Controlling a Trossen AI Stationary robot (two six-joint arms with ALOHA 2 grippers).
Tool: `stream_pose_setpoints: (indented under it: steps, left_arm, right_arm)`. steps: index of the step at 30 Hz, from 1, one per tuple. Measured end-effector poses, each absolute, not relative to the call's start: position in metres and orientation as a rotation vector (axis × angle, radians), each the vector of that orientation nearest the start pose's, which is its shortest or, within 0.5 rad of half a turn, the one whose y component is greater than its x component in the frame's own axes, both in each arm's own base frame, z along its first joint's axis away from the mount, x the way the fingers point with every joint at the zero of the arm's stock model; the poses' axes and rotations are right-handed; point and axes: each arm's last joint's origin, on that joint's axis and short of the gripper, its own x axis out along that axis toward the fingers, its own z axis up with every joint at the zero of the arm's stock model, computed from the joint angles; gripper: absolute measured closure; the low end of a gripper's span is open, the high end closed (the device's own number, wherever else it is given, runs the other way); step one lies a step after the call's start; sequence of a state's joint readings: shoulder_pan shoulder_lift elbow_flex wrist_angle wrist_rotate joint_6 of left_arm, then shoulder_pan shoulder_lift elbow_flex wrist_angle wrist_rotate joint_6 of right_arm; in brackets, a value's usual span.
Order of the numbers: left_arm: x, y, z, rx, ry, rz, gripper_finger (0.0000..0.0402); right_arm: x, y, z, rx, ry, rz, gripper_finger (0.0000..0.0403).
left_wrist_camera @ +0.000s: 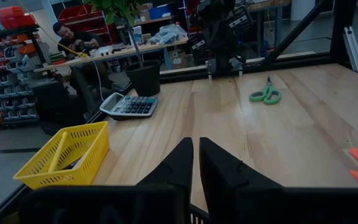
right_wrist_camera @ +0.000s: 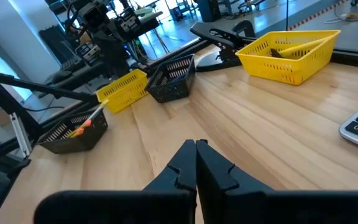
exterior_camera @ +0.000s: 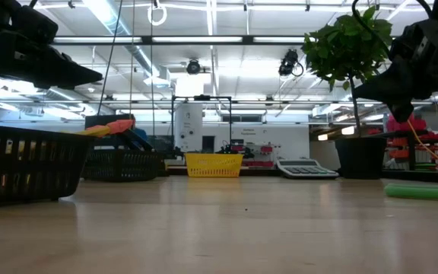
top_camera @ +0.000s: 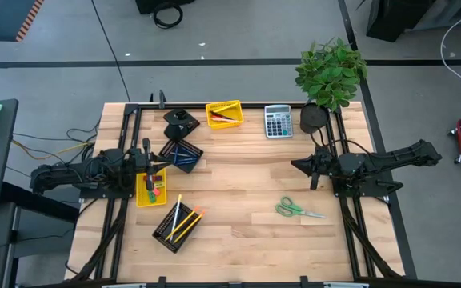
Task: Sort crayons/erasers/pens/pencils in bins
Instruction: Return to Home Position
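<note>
Bins are sitting along the left half of the high view. The upper mesh bin [top_camera: 166, 150] is holding blue pens [top_camera: 186, 156], and the upper yellow bin [top_camera: 223, 104] is holding crayons [top_camera: 226, 117]. The lower yellow bin [top_camera: 140, 196] is holding erasers [top_camera: 154, 189], and the lower mesh bin [top_camera: 162, 234] is holding pencils [top_camera: 180, 222]. The left hand [top_camera: 154, 165] is hovering at the lower yellow bin's upper edge. The right hand [top_camera: 297, 165] is hanging right of centre, well apart from every bin. Only scissors [top_camera: 300, 210], a calculator [top_camera: 278, 122], a plant and a black stand are sharing the counter [top_camera: 246, 180], so sorting is looking finished.

Low view: orange pencil ends are poking above the mesh bin at far left.

Left wrist view: the left hand's fingers are lying almost together, carrying nothing. A person [left_wrist_camera: 73, 37] is sitting far off at upper left.

Right wrist view: the right hand's fingers are pressing together, empty.

Were any piece needing another lift, all would be feeling light. Pencils are stiff and thin, best pinched mid-length. Pens are probably slippery and prone to rolling. Crayons are waxy and snappable. Erasers are grippy but tiny, needing a centred pinch across the short sides.
</note>
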State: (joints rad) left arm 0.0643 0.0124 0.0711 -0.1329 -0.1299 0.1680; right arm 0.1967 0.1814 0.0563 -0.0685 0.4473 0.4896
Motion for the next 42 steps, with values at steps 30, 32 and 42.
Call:
stream_pose_setpoints:
  steps: [30, 32, 42]
  left_arm:
    - [0.0928, 0.0097, 0.174, 0.17, 0.09, 0.187, 0.0372]
    - [0.0928, 0.0097, 0.174, 0.17, 0.09, 0.187, 0.0369]
    - [0.0928, 0.0097, 0.174, 0.17, 0.09, 0.187, 0.0365]
  right_arm:
    - [0.1034, 0.0078, 0.1624, 0.425, 0.118, -0.289, 0.0394]
    - [0.1035, 0.0078, 0.1624, 0.425, 0.118, -0.289, 0.0394]
    - [0.1034, 0.0078, 0.1624, 0.425, 0.118, -0.289, 0.0394]
